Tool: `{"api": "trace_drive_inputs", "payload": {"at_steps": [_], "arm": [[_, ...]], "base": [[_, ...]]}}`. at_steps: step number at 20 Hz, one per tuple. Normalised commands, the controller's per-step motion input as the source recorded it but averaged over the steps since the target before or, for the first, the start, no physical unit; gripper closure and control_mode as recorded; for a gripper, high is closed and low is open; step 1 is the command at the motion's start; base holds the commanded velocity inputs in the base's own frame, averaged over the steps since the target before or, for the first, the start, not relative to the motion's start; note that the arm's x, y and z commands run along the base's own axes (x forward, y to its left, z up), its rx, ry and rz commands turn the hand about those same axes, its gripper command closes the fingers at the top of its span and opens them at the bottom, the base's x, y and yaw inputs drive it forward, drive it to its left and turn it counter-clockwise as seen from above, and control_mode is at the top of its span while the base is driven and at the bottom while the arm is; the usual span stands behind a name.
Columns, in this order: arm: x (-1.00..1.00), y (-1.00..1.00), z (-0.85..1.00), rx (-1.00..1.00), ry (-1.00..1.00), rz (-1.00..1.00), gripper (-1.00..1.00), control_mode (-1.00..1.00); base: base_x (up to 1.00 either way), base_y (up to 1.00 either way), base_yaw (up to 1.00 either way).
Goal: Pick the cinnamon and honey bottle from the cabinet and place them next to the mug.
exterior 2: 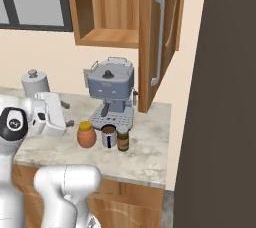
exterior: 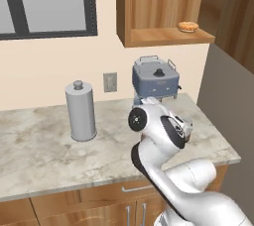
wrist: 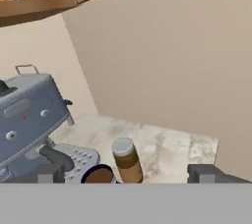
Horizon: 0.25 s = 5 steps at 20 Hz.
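The light-grey mug (exterior 2: pixel 108 135) stands on the counter in front of the coffee machine. The orange honey bottle (exterior 2: pixel 86 135) with its yellow lid is upright at the mug's left, and the dark cinnamon (exterior 2: pixel 123 139) jar is upright at its right, both close to it. My gripper (exterior 2: pixel 67 113) hovers left of the honey bottle, apart from it, open and holding nothing. In the hand view the cinnamon (wrist: pixel 127 160) and the mug's rim (wrist: pixel 98 175) lie ahead, beyond the spread fingertips (wrist: pixel 211 173). The cabinet (exterior: pixel 163 36) hangs above.
A blue-grey coffee machine (exterior 2: pixel 111 84) stands behind the three items. A tall grey canister (exterior: pixel 80 111) is on the counter to the left. A round pastry (exterior: pixel 188 26) lies on the cabinet shelf. The cabinet's open door (exterior 2: pixel 159 42) and a dark wall bound the right side.
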Motion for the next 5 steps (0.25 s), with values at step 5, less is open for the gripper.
{"api": "trace_drive_inputs", "payload": {"at_steps": [5], "arm": [[-0.77, -0.74, 0.51, 0.00, 0.00, 0.49, -1.00, -1.00]], "base": [[0.00, 0.00, 0.00]]}}
